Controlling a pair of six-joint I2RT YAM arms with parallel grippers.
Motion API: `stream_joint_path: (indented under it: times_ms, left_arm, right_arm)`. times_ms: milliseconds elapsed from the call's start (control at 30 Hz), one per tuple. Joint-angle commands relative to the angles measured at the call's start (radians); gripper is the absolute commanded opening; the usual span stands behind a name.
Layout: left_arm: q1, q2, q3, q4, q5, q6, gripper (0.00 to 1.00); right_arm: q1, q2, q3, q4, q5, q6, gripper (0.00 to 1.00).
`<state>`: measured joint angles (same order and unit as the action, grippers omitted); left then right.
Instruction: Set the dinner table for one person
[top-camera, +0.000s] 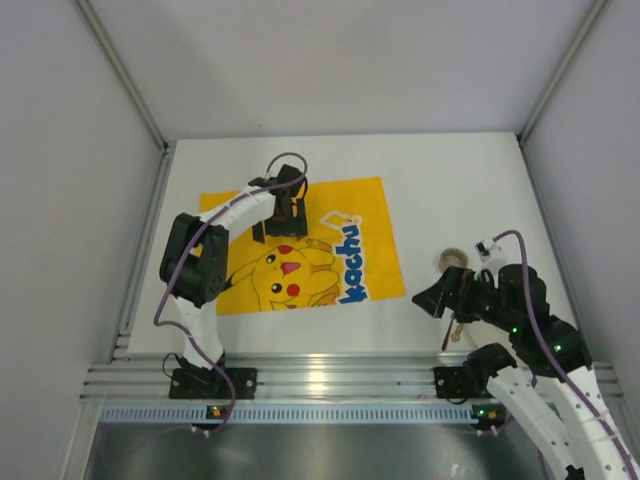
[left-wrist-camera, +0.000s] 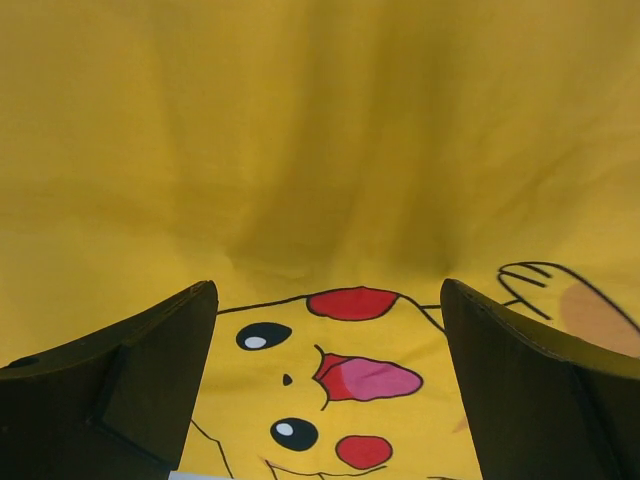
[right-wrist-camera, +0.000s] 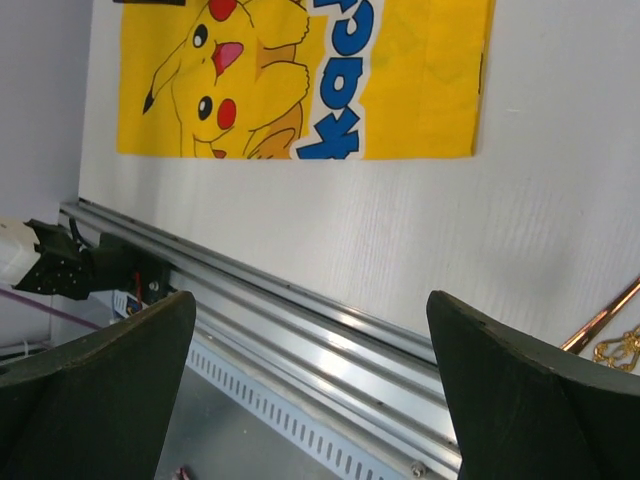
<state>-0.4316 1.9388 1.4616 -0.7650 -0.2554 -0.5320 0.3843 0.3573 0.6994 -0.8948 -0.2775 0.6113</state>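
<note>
The white dinner table (top-camera: 450, 190) carries a yellow cartoon-printed mat (top-camera: 345, 215) left of its middle. My left gripper (top-camera: 283, 225) hangs open and empty over the mat's far half; in the left wrist view (left-wrist-camera: 328, 290) the mat's cartoon face (left-wrist-camera: 345, 375) lies between the spread fingers (left-wrist-camera: 150, 370). My right gripper (top-camera: 424, 298) is open and empty, well above the table right of the mat and pointing left. In the right wrist view (right-wrist-camera: 310, 295) it faces the table's near rail (right-wrist-camera: 330, 330). A copper-coloured utensil handle (top-camera: 452, 333) lies under the right arm and shows at the right wrist view's edge (right-wrist-camera: 603, 318).
A small round brownish object (top-camera: 452, 260) lies on the table beyond the right gripper. A gold ornate piece (right-wrist-camera: 620, 350) sits next to the copper handle. The ribbed aluminium rail (top-camera: 330, 375) runs along the near edge. Grey walls stand on both sides.
</note>
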Motion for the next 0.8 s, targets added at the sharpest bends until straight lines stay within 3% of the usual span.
stream_joint_path:
  times_ms: [0,467,767]
  left_arm:
    - [-0.013,0.026,-0.015,0.03,0.001,0.021,0.98]
    - [-0.032,0.235,0.177,0.044,0.1,0.032,0.99]
    - [-0.102,0.336,0.293,0.049,0.111,0.196,0.98]
  right_arm:
    - [0.014,0.02,-0.011,0.115,-0.046,-0.002,1.0]
    - [0.014,0.086,-0.017,0.145,0.004,-0.002,1.0]
    - [0.016,0.109,0.02,0.125,0.316,-0.024,1.0]
